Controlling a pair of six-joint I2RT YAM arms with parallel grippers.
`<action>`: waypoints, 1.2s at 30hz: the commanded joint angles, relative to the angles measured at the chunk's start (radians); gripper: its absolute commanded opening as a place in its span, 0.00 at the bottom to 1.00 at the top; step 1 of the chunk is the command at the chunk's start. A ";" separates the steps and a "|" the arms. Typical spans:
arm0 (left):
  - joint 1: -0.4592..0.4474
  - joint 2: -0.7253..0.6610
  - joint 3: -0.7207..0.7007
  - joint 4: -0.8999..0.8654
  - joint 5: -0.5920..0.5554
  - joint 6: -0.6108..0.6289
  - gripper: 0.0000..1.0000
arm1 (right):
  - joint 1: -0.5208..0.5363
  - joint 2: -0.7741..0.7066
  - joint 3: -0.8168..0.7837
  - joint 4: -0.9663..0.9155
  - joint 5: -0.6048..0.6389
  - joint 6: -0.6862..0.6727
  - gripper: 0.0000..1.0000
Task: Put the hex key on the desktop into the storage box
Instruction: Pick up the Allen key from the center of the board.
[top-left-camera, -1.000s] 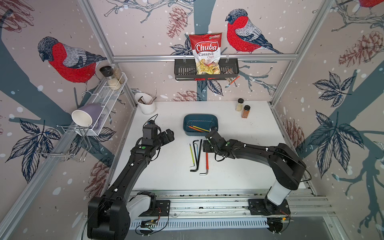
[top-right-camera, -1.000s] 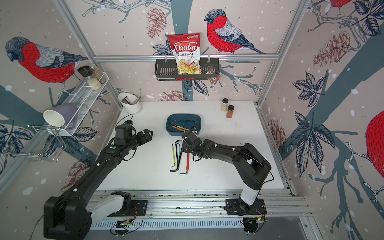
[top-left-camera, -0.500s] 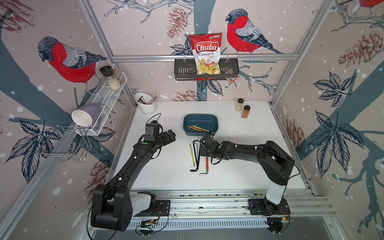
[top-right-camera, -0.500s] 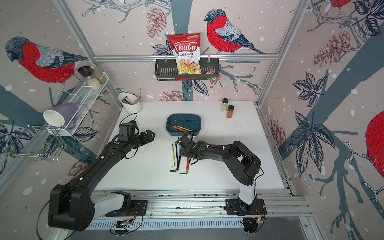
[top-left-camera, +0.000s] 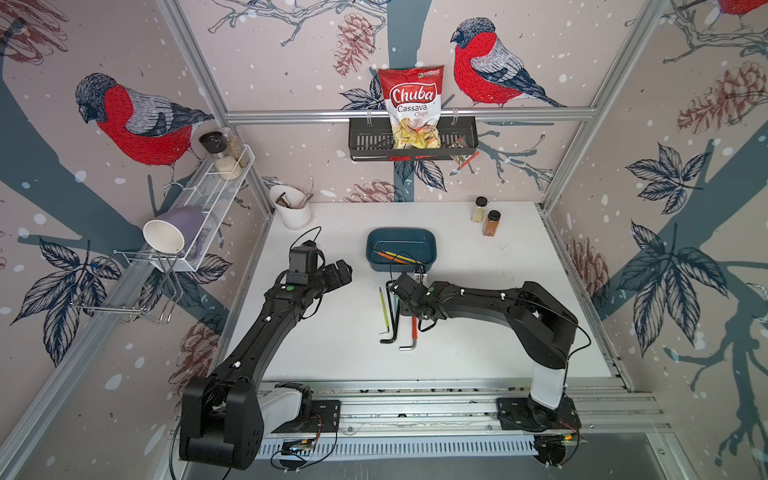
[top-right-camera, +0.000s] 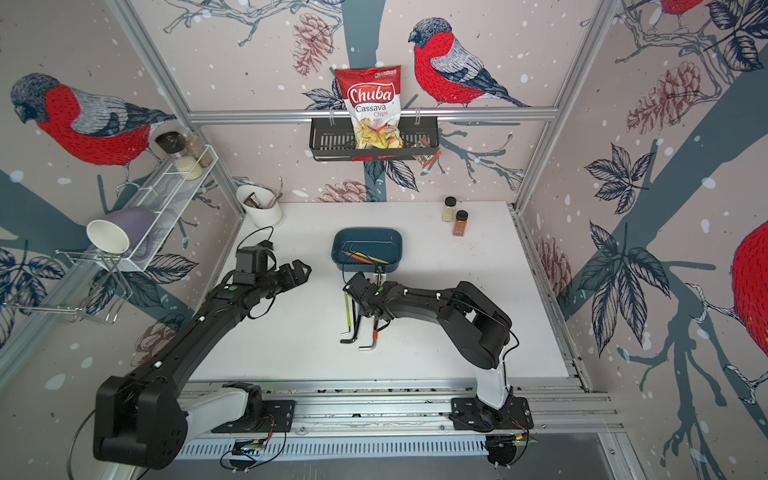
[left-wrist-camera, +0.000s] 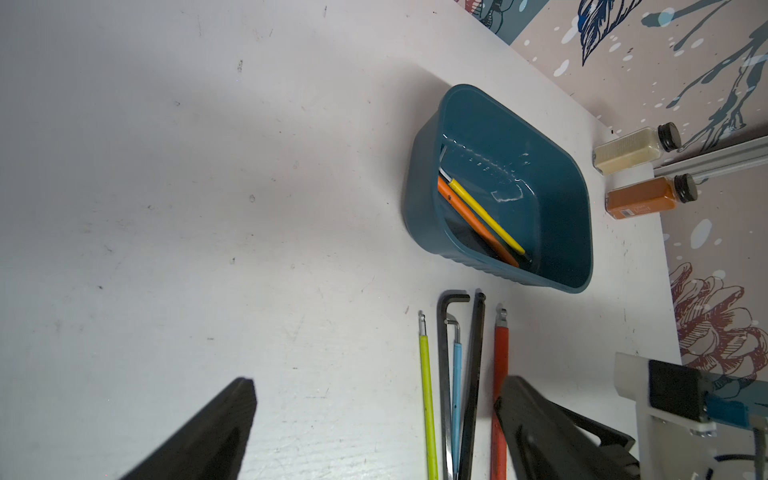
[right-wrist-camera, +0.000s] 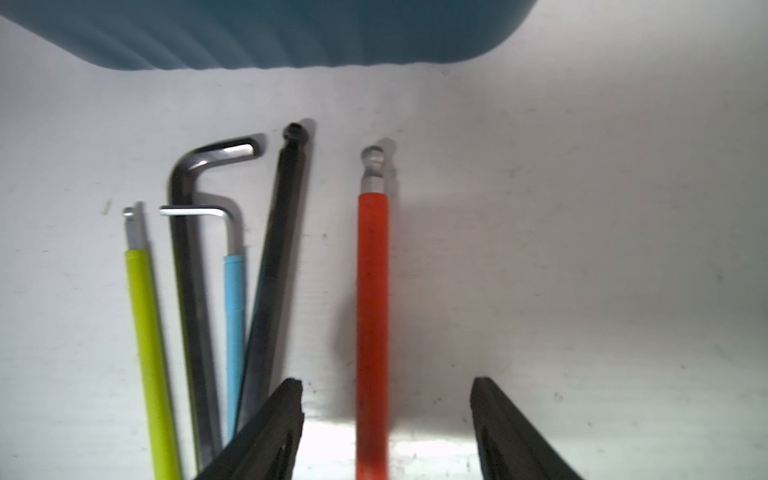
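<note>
Several hex keys lie side by side on the white desktop (top-left-camera: 478, 324), just in front of the teal storage box (top-left-camera: 401, 231): green (right-wrist-camera: 147, 332), dark grey (right-wrist-camera: 187, 249), blue (right-wrist-camera: 235, 316), black (right-wrist-camera: 274, 249) and red (right-wrist-camera: 372, 311). My right gripper (right-wrist-camera: 387, 380) is open and low over them, its fingers on either side of the red key's shaft without touching it. An orange and a yellow hex key (left-wrist-camera: 478, 220) lie inside the box. My left gripper (top-left-camera: 343, 272) hangs open and empty above the desktop, left of the keys.
Two spice jars (top-left-camera: 486, 216) stand at the back right. A white cup of utensils (top-left-camera: 293, 208) sits at the back left corner. A white wire rack (top-left-camera: 208, 195) lines the left wall. A black basket with a chips bag (top-left-camera: 411, 141) hangs on the back wall.
My right gripper has slid slightly toward the front, down over the row of keys, still open. The left arm has edged slightly right.
</note>
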 joint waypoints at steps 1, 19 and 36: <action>0.003 0.005 0.008 0.004 0.021 0.008 0.96 | -0.012 -0.057 -0.046 0.023 -0.047 -0.010 0.69; 0.003 0.063 0.011 -0.014 0.086 0.015 0.95 | -0.064 -0.056 -0.063 0.030 -0.218 -0.101 0.66; 0.003 0.068 0.012 -0.019 0.106 0.017 0.95 | -0.038 0.072 -0.018 0.007 -0.228 -0.052 0.52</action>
